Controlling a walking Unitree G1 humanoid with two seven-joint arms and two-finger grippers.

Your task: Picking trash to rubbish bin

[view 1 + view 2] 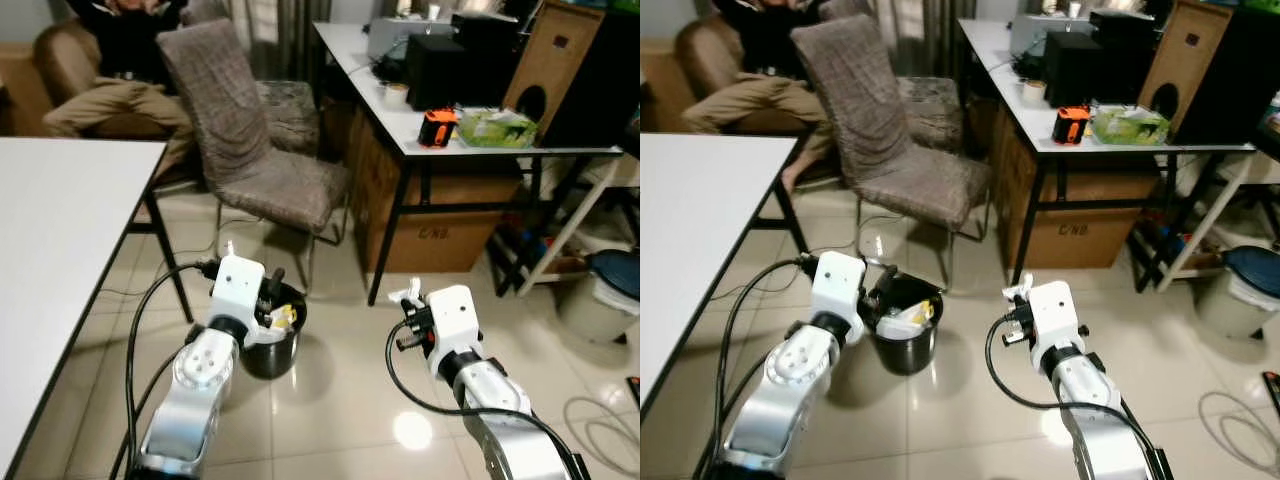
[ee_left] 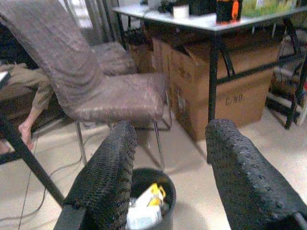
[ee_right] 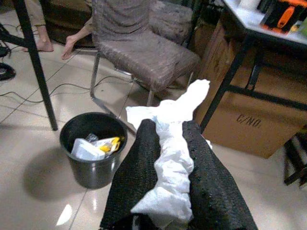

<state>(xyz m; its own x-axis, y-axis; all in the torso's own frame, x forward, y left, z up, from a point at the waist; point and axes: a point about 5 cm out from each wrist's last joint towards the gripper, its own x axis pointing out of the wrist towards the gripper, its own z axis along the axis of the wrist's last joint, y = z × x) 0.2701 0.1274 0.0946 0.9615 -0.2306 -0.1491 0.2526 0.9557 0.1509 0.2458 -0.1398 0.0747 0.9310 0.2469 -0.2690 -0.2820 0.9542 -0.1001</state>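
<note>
My right gripper (image 3: 168, 191) has its jaws pinching a crumpled white tissue (image 3: 168, 158) beside the black bin (image 3: 93, 148), my left gripper (image 2: 172, 177) hovers spread above it.

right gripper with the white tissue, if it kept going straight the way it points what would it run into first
Probably the cardboard box under the desk, judging by the right wrist view. The right gripper, shut on the white tissue, points right of the black bin; depth is unclear.
</note>
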